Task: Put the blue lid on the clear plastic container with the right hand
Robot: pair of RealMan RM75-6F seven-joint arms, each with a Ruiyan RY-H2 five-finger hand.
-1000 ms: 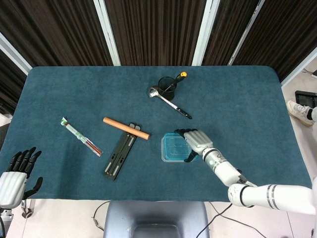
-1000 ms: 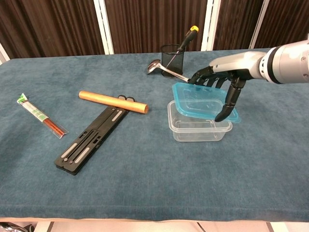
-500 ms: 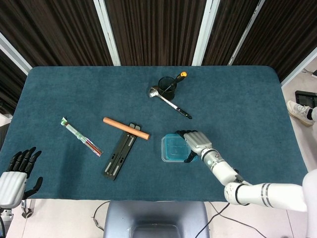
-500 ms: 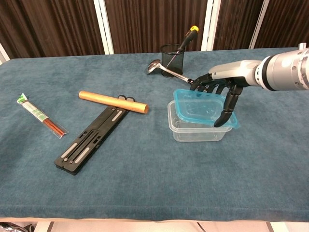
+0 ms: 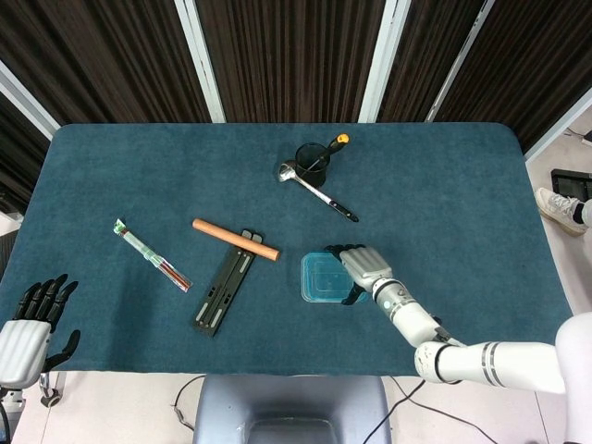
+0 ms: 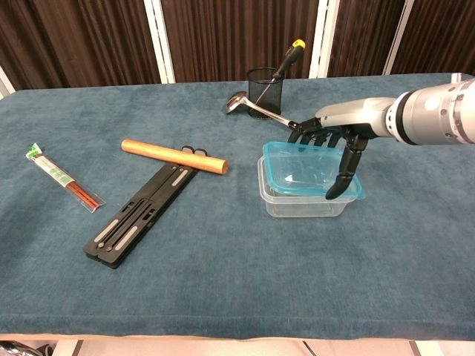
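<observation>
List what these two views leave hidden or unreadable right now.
- Whether the blue lid is snapped shut on the clear plastic container: the right hand covers its far-right edge in both views.
- The container in the head view: the lid hides it almost entirely.
- The left hand: cut by the head view's edge, absent from the chest view.
- Print on the chopstick packet: too small.

Our right hand [image 6: 335, 144] grips the blue lid [image 6: 304, 169], fingers arched over it; our left hand [image 5: 28, 333] hangs spread, well apart from the lid.
</observation>
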